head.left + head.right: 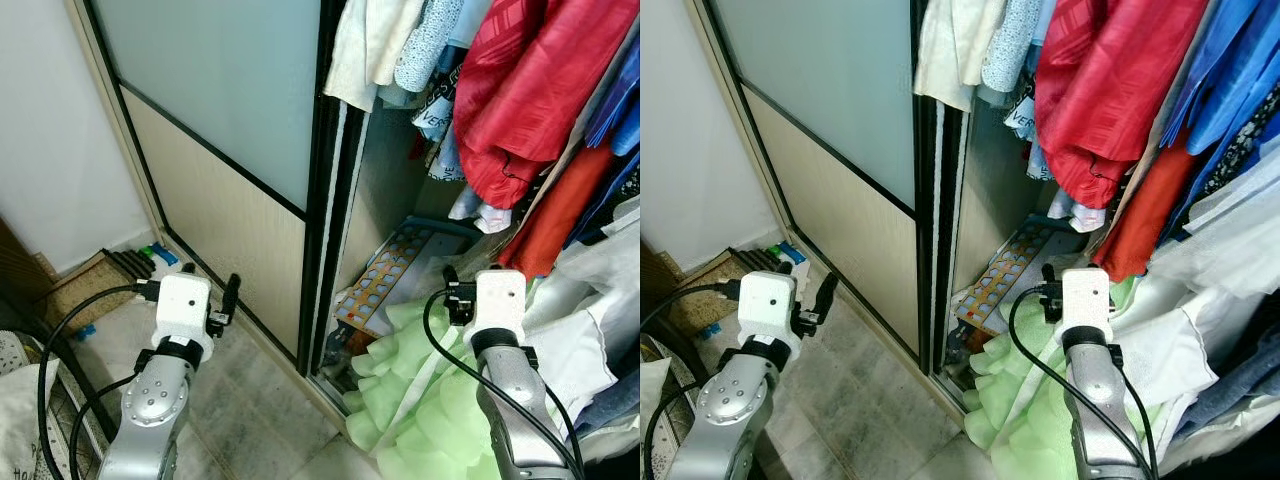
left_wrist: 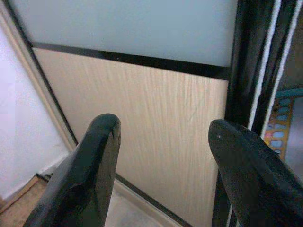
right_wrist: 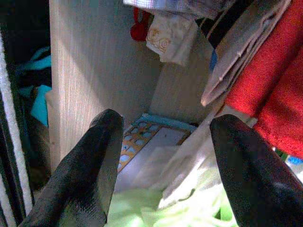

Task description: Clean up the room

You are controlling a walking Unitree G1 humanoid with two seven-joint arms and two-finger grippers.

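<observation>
Both pincers are spread wide and holding nothing. Left pincer faces the wardrobe's sliding door, not touching it. Right pincer hangs just above the pale green ruffled garment spilling out of the open wardrobe, red clothes hanging above.

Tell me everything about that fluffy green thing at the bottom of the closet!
The light green ruffled garment looks like soft, thin fabric in tiered frills. It lies heaped on the wardrobe floor and spills over its edge toward the tiles. It rests against a tilted orange board with cut-out holes and white clothes. The right gripper hovers above it, open, not touching.
</observation>
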